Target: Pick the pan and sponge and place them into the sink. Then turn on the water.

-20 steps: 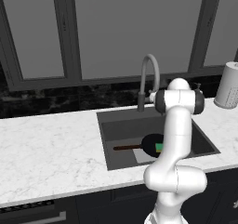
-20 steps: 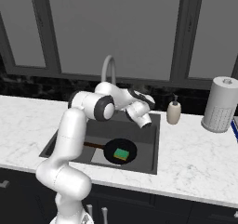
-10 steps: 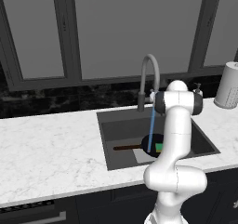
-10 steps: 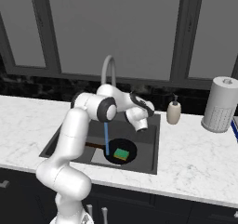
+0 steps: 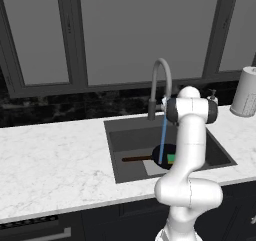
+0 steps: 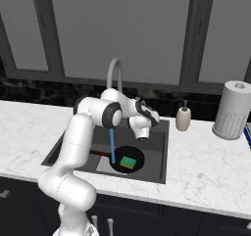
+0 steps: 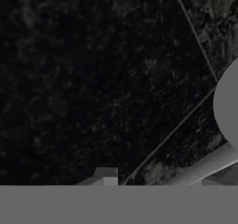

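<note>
Water (image 6: 112,144) streams onto the pan (image 6: 126,159) holding the sponge (image 6: 128,162) in the sink (image 6: 156,169) — open basin toward 3 o'clock. Hand (image 6: 142,136) above — grip state unclear.

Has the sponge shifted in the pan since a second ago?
No. The sponge lies in the pan on the same spot, right of the blue water stream, inside the sink.

You see a polished white marble counter (image 5: 55,160), a matt grey metal faucet (image 5: 161,82), and a matt dark sink (image 5: 125,137).
</note>
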